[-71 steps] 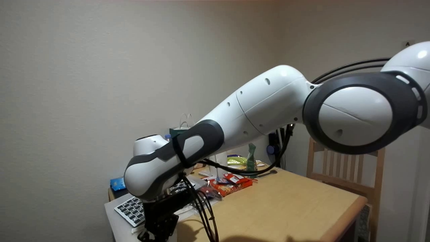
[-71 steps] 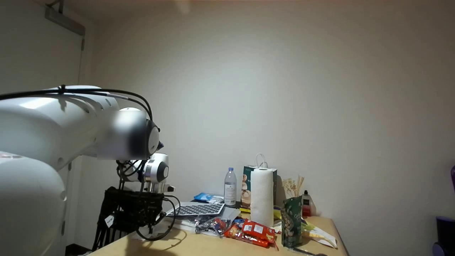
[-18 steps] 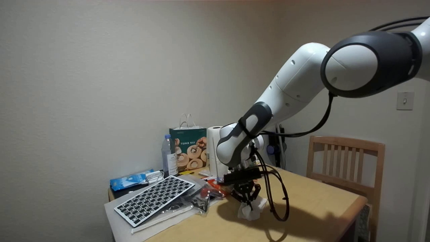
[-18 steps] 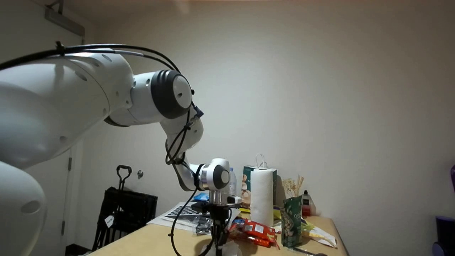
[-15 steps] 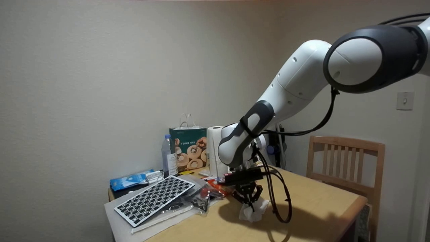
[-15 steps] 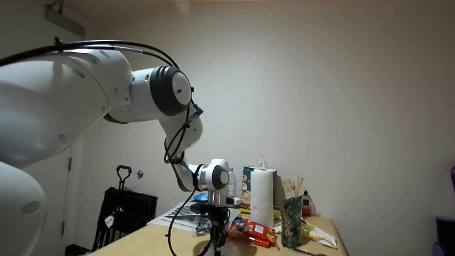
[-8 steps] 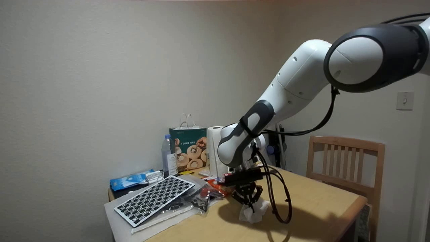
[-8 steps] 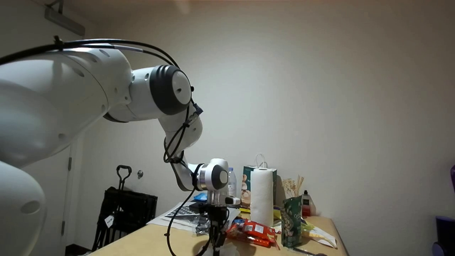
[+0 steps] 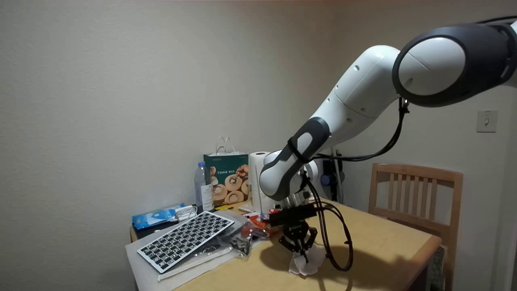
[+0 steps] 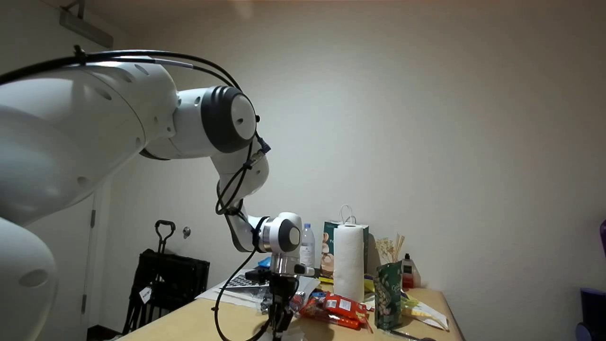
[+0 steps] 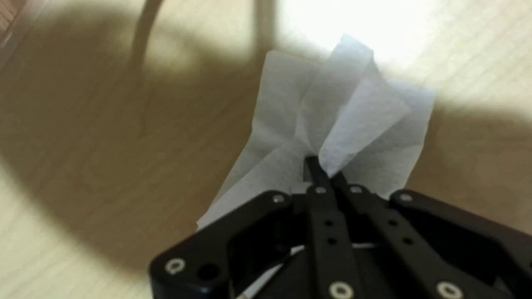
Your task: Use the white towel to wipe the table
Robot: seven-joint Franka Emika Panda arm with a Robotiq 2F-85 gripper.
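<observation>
Black jointed gripper [image 9: 305,259] has a crumpled, papery white towel [image 9: 316,261] pinched. Towel's down on the tan wooden table [image 9: 375,232].

Arm [image 9: 355,93] bent, claw [image 11: 327,173] pointing down, pinched tight.

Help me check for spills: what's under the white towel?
The table lies beneath the white towel, its wood grain showing past the edges. The patch directly below is covered, so any spill there can't be seen; the gripper hides part of the towel too.
</observation>
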